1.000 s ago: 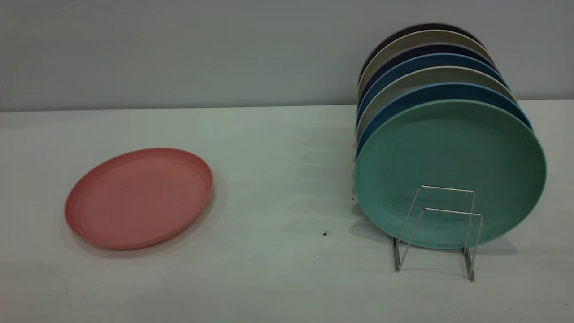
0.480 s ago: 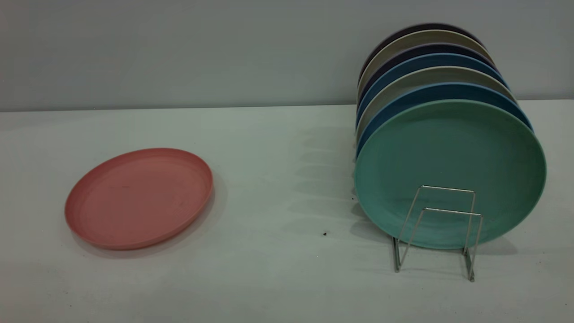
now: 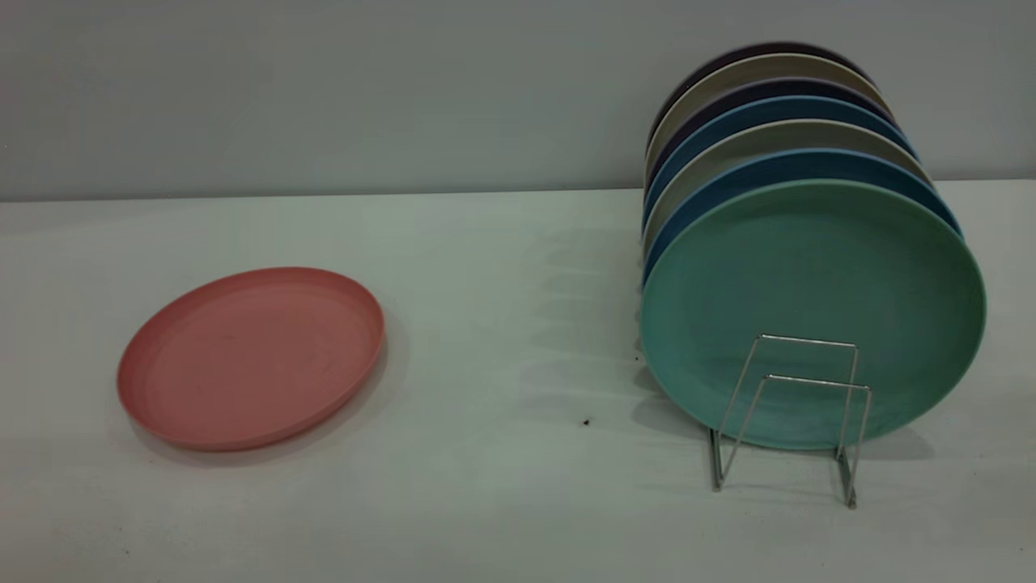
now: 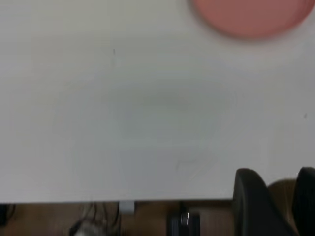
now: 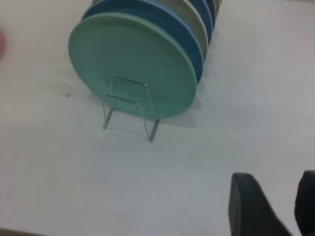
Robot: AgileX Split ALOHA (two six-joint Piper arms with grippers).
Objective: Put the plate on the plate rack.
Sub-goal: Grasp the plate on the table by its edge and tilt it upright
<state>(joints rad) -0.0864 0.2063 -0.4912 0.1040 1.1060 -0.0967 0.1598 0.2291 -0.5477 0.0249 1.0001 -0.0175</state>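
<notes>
White table (image 3: 502, 340) holds the plate (image 3: 251, 358) flat, face up; both pincers' state unclear

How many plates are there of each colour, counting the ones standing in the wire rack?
Salmon-pink round plastic plate, lying flat: 1
Teal-green plate: 1
Blue plates: 2
Beige plates: 2
Dark purple plates: 2
Total: 8

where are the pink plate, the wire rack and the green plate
pink plate (image 3: 251, 356), exterior view, middle of its flat face
wire rack (image 3: 809, 380), exterior view, top bar of the nearest free loop
green plate (image 3: 809, 275), exterior view, centre of its front face, above the loops
</notes>
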